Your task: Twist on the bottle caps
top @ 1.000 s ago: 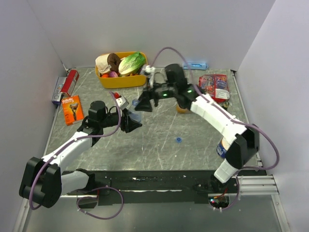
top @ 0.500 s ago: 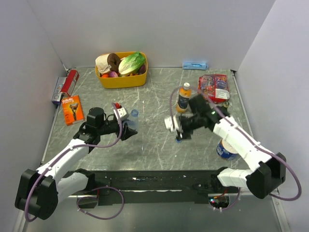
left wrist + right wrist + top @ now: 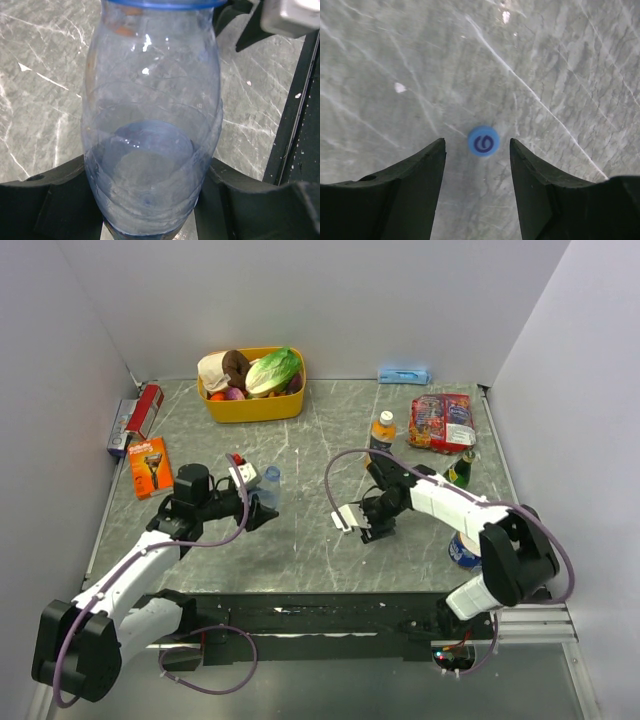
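A grey stone-patterned table (image 3: 320, 430), streaked with thin white veins, sits inside a plain white enclosure whose walls (image 3: 330, 300) close it in at the back and on both sides. A dark rail runs along the near edge, where the two arms are mounted.

On the left, the left gripper (image 3: 262, 508) is clamped around the lower body of the clear water bottle (image 3: 152, 125), which stands upright with its neck uncapped. On the right, the right gripper (image 3: 476, 142) points down at the table with its fingers apart. The blue cap (image 3: 483, 141) lies flat on the stone between them, touching neither.

The orange bottle (image 3: 381, 440) stands upright behind the right arm; its top looks pale, possibly capped, though the view is too small to be sure.

Around the edges are a yellow basket (image 3: 250, 408) of food at the back, an orange box (image 3: 150, 465) at left and red packets (image 3: 443, 420) at right.
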Controlling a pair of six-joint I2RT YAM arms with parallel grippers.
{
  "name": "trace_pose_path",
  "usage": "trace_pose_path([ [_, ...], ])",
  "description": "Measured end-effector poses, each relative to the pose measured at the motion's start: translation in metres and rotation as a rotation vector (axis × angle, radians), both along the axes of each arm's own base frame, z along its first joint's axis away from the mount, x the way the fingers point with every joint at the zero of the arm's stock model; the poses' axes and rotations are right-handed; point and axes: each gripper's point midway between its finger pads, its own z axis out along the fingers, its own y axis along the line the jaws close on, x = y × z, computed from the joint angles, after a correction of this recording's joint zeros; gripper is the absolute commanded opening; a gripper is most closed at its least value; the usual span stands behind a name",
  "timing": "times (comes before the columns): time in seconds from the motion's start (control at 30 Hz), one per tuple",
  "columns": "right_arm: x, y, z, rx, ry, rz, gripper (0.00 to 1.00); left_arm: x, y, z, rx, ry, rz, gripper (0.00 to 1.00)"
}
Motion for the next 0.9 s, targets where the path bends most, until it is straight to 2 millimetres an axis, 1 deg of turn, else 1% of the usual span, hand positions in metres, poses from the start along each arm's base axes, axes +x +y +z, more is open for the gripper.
trace_pose_path([
  [0.13, 0.010, 0.000, -0.011, -0.031, 0.004, -0.007, 0.60, -0.001, 0.002, -0.005, 0.003, 0.013, 0.006, 0.01],
  [0.23, 0.011, -0.003, -0.018, -0.055, 0.012, -0.010, 0.60, -0.001, 0.003, -0.005, 0.002, 0.015, 0.009, 0.01],
  [0.37, 0.012, -0.006, -0.021, -0.073, 0.013, -0.016, 0.59, 0.000, 0.003, -0.006, -0.001, 0.016, 0.013, 0.01],
  [0.5, 0.014, -0.009, -0.028, -0.095, 0.017, -0.019, 0.55, -0.001, 0.004, -0.008, -0.001, 0.022, 0.018, 0.01],
  [0.63, 0.016, -0.010, -0.036, -0.113, 0.029, -0.022, 0.53, -0.001, 0.005, -0.009, -0.004, 0.029, 0.023, 0.01],
  [0.9, 0.021, -0.010, -0.037, -0.119, 0.012, -0.030, 0.49, 0.000, 0.006, -0.009, -0.007, 0.035, 0.030, 0.01],
])
